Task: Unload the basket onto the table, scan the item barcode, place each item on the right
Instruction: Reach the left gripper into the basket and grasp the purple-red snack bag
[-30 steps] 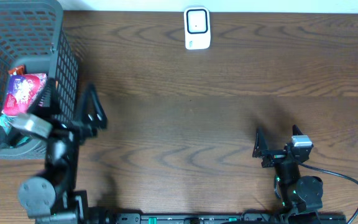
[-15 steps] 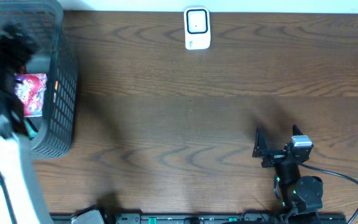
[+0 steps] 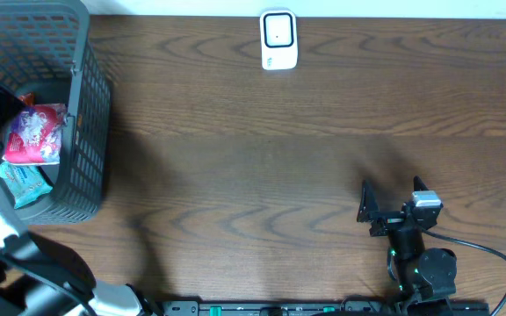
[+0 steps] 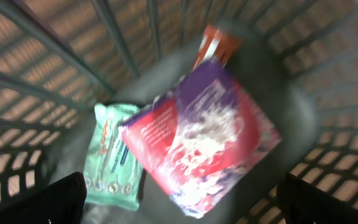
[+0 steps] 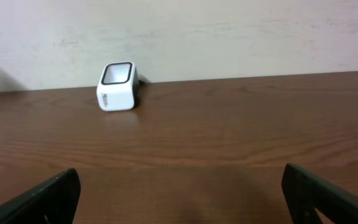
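**Nothing gripped, nothing scanned yet**

The left jaws hang wide over the grey basket (image 3: 90,96) at the left end of the counter (image 3: 279,175), holding nothing; beneath them lies the purple-and-red packet (image 4: 204,134), probably the item to scan, partly overlapping a green wipes pack (image 4: 112,155), with an orange-red carton (image 4: 215,43) behind; the right jaws, also wide and empty, sit low near the front edge, facing the white scanner (image 3: 278,39) well apart at the far edge; by my judgement the task is at its very start; grasping, lifting, carrying across and presenting the barcode are all left; no barcode shows.
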`<state>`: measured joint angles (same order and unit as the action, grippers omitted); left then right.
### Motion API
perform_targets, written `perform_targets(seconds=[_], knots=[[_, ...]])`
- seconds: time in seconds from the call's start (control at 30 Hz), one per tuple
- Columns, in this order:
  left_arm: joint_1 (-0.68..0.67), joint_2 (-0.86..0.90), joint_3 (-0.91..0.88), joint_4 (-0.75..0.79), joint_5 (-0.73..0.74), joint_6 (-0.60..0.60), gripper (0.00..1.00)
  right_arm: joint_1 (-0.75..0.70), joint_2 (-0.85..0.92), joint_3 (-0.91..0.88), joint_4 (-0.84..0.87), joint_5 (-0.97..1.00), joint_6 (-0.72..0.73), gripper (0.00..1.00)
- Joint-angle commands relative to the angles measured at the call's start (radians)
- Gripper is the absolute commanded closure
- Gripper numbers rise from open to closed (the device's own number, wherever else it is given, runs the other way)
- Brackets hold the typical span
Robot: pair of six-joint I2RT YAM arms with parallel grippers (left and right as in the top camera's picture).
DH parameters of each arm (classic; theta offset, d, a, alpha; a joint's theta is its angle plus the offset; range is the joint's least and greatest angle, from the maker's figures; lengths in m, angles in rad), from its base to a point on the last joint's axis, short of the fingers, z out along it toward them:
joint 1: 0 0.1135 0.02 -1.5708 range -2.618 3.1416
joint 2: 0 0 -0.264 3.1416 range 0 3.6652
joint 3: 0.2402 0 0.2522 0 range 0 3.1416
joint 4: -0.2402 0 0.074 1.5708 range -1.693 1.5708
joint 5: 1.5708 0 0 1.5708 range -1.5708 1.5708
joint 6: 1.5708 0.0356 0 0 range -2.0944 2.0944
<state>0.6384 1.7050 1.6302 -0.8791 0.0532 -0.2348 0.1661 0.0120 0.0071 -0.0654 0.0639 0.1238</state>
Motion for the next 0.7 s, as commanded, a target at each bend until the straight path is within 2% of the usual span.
perform_targets(seconds=[0.0,0.17,0.63,0.67], knots=[[-0.001,0.059,0.025,-0.038,-0.002,-0.052,0.02,-0.017,-0.006,-0.002,-0.004,0.002,-0.009,0.01],[-0.001,0.147,0.025,-0.103,0.004,-0.243,0.02,-0.017,-0.006,-0.002,-0.004,0.002,-0.009,0.01],[-0.001,0.369,0.016,-0.072,0.154,-0.249,0.02,-0.017,-0.006,-0.002,-0.004,0.002,-0.009,0.01],[-0.001,0.384,0.016,-0.067,0.166,-0.245,0.00,-0.017,-0.006,-0.002,-0.004,0.002,-0.009,0.01]])
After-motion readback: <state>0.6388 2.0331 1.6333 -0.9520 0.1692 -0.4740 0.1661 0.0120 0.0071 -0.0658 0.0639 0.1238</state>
